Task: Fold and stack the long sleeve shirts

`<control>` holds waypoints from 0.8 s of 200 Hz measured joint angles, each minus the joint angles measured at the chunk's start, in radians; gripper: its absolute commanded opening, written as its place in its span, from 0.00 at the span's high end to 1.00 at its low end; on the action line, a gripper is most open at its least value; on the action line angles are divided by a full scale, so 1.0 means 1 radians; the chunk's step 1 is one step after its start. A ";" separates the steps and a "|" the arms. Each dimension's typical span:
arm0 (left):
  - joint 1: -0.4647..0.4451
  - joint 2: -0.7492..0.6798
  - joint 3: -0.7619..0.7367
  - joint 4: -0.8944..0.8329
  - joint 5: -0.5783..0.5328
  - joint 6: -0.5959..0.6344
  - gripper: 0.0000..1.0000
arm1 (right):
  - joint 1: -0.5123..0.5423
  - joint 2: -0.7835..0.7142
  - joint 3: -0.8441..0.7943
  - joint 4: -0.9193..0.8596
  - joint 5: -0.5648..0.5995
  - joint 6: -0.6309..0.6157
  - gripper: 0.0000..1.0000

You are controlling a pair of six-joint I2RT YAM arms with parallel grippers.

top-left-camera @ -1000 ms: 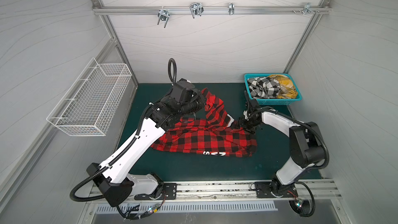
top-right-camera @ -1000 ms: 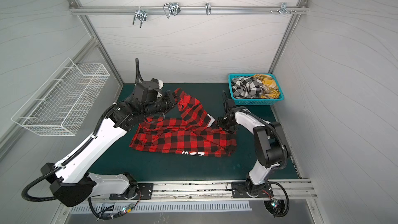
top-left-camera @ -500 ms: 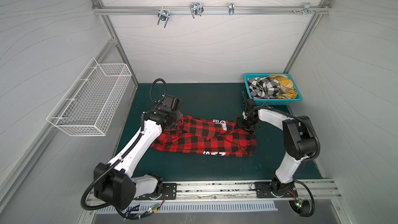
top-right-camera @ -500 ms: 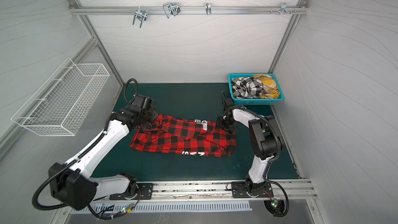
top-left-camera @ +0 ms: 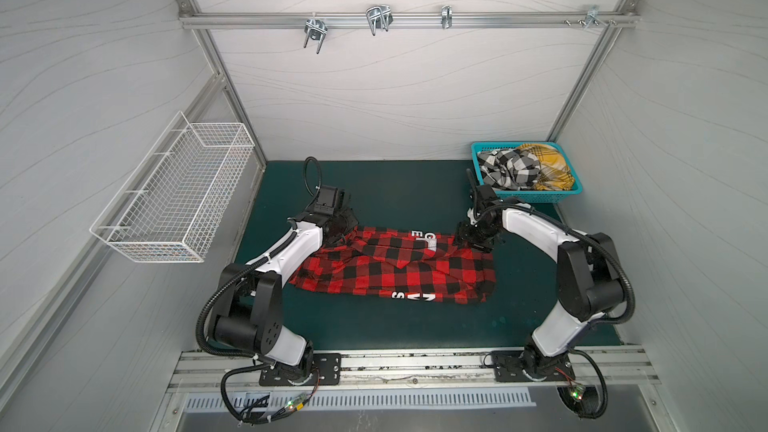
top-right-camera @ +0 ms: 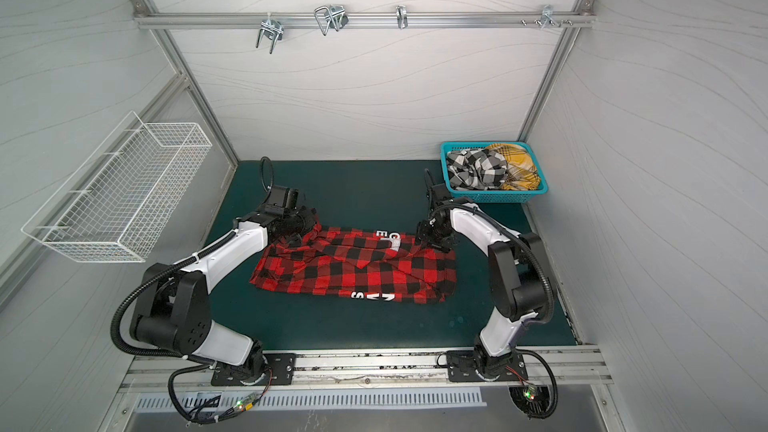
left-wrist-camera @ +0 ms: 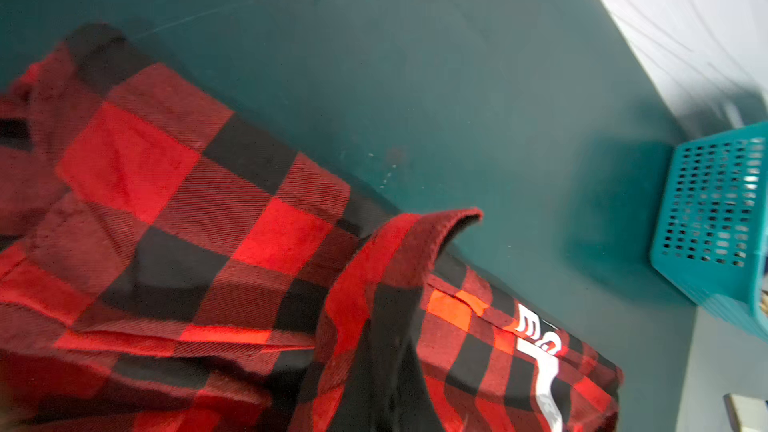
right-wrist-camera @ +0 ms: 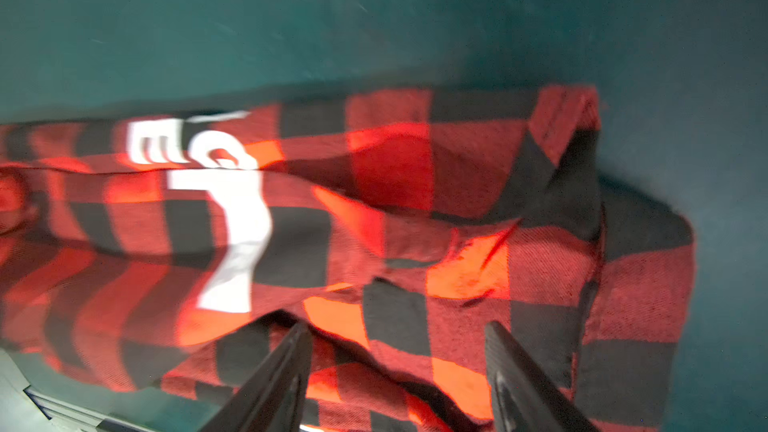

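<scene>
I see my left claw [top-left-camera: 343,236] pinching the soft red-and-black plaid shirt [top-left-camera: 395,276] on the green surface [top-left-camera: 395,189]; right claw [right-wrist-camera: 399,371] spread over it.

Left arm [top-left-camera: 291,251]: white and black, elbow folded by the near-left base, forearm stretched forward and right toward the shirt.
Left hand [top-left-camera: 338,228]: low, jaws closed.
Right arm [top-left-camera: 536,230]: arched from the near-right base, forearm reaching left.
Right hand [top-left-camera: 467,238]: pointed down, dark fingers [right-wrist-camera: 286,367] parted.
</scene>
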 measured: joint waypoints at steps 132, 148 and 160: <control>0.108 0.007 0.009 0.034 0.022 0.086 1.00 | -0.045 0.195 -0.008 0.197 -0.034 -0.018 0.74; 0.125 0.023 -0.017 0.050 0.017 0.093 1.00 | -0.042 0.195 -0.008 0.201 -0.038 -0.024 0.69; 0.135 0.040 -0.042 0.060 0.016 0.093 1.00 | -0.041 0.193 -0.008 0.205 -0.043 -0.028 0.65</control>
